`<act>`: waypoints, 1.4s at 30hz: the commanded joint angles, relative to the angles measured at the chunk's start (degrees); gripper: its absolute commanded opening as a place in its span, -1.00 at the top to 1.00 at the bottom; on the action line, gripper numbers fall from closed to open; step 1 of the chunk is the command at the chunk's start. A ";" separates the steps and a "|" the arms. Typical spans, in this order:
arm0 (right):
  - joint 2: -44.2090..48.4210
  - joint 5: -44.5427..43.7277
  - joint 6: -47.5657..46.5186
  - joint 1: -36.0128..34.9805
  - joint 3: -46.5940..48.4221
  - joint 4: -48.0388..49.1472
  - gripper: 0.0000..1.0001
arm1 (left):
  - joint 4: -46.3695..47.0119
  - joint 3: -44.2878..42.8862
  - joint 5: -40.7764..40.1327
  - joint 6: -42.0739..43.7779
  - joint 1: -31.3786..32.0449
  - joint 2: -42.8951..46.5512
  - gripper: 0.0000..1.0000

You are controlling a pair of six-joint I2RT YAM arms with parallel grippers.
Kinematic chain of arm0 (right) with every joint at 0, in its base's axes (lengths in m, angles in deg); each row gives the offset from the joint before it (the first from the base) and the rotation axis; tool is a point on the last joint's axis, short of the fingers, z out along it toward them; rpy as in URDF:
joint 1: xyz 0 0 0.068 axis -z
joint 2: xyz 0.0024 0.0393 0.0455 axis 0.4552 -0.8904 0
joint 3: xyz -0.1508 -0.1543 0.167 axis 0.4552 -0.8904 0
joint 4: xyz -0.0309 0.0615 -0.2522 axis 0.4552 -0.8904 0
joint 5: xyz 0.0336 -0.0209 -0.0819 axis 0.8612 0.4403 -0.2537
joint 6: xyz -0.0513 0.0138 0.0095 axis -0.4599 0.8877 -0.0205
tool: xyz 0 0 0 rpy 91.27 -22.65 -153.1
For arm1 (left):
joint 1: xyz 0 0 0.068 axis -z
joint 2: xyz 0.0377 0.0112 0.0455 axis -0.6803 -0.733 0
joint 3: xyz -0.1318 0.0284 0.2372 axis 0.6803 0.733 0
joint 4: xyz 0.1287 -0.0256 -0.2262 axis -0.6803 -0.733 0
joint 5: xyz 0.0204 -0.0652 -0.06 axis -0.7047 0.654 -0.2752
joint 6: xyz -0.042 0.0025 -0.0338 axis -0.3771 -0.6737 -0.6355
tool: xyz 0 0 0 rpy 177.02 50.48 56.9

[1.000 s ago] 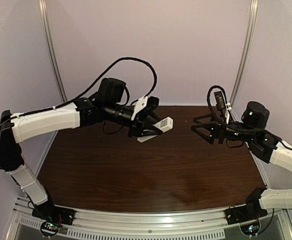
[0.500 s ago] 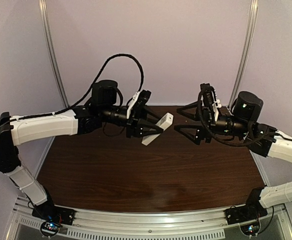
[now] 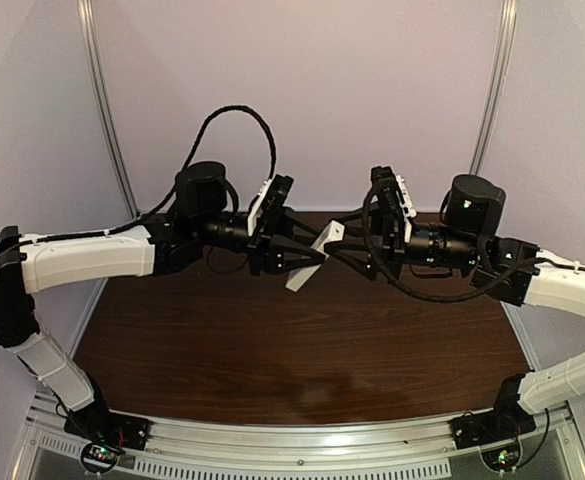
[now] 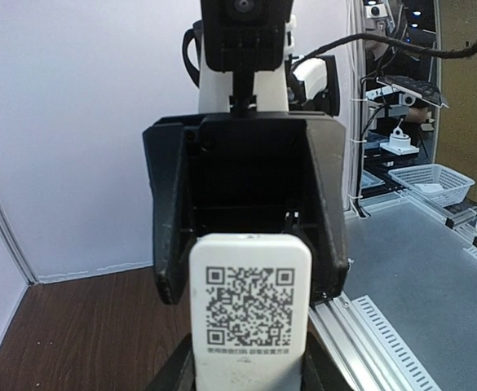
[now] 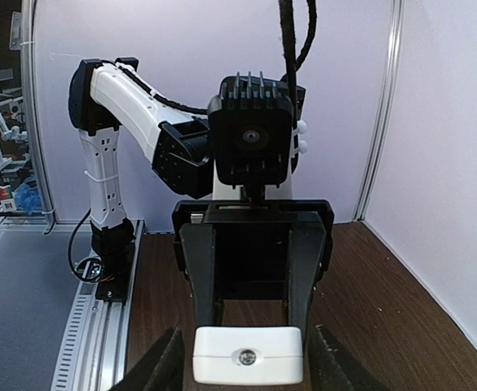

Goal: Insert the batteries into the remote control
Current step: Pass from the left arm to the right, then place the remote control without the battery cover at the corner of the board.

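- Table (image 3: 302,345) below us, dark wood; both arms hang above its far half.
- Left gripper (image 3: 307,260) pinches remote control (image 3: 332,236) in mid-air, QR label up.
- Right gripper (image 5: 249,365) jaws spread, flanking remote's free end; we can't tell if touching.

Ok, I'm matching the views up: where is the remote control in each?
Top external: remote control tilted in mid-air, at centre.
Left wrist: remote control at bottom centre, QR label showing.
Right wrist: remote control at bottom centre, seen end-on.
Shared landmark: brown table.
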 commanded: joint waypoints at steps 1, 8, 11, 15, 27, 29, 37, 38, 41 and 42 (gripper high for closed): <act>-1.15 -1.81 -0.98 -0.99 2.14 -0.85 0.10 | 5.15 0.57 1.35 -2.74 -0.19 1.48 0.54; -1.53 -2.46 -1.14 -1.27 2.72 -1.90 0.49 | 5.88 1.11 1.06 -3.26 -0.19 1.65 0.45; -1.15 -3.42 -0.56 -1.27 3.45 -2.92 0.67 | 5.43 1.69 -0.63 -3.62 -0.22 1.87 0.06; -1.02 -6.04 -0.51 -1.27 4.83 -6.63 0.82 | 1.56 3.11 -5.17 -3.38 -1.08 3.76 -0.86; -9.99 -18.30 1.69 -0.57 15.47 -30.44 0.92 | -4.12 11.92 -23.15 -13.32 -12.01 14.34 -0.95; -12.57 -19.01 2.46 -0.33 17.58 -35.03 0.93 | -5.88 12.54 -28.55 -15.06 -13.26 15.19 -0.95; -20.63 -19.92 6.79 0.05 21.08 -43.18 0.95 | -7.63 15.39 -37.22 -18.76 -17.76 16.29 -0.95; -21.72 -19.97 7.18 0.19 21.13 -43.51 0.96 | -7.66 15.43 -37.29 -18.75 -17.77 16.24 -0.95; -25.40 -19.26 7.50 0.48 22.04 -45.47 0.96 | -8.44 14.85 -37.12 -18.71 -17.77 15.35 -0.95; -26.59 -18.93 7.52 0.49 22.65 -46.22 0.97 | -8.58 14.71 -37.08 -18.71 -17.78 15.08 -0.95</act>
